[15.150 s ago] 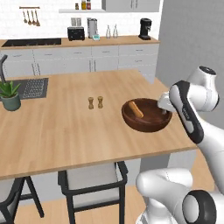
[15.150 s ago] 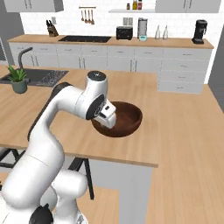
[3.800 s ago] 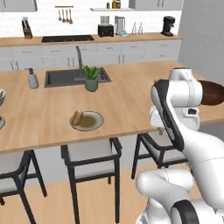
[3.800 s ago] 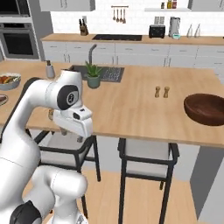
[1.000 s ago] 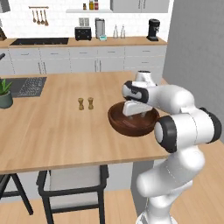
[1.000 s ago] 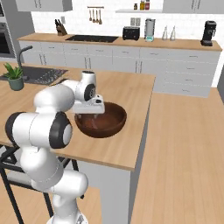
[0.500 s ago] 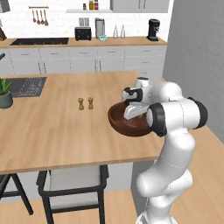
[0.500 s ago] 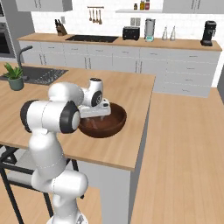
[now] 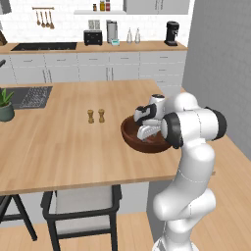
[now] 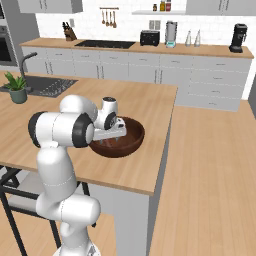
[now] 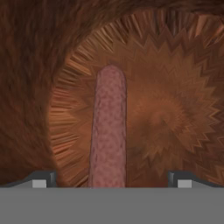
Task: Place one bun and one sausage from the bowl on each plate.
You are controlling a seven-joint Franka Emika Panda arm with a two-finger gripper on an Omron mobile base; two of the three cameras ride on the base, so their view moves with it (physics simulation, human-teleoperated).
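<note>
The dark reddish-brown bowl (image 9: 132, 139) (image 10: 131, 137) stands near the right end of the wooden island. My gripper (image 9: 147, 132) (image 10: 114, 140) reaches down inside it. In the hand view, a pinkish-brown sausage (image 11: 108, 131) lies on the bowl's ridged floor (image 11: 175, 109), pointing away from me. It runs down between my two fingertips (image 11: 43, 177), which stand wide apart on either side without touching it, so the gripper (image 11: 111, 179) is open. I see no bun in the bowl. The plates are out of view.
Salt and pepper shakers (image 9: 90, 116) stand left of the bowl. A potted plant (image 9: 5, 105) and sink (image 9: 29, 95) are at the island's far left. A stool (image 9: 81, 206) sits under the island's front edge. Open floor (image 10: 210, 165) lies to the right.
Over the last second the arm has folded closer and the hand has sunk deeper into the bowl. The bowl has stayed in place.
</note>
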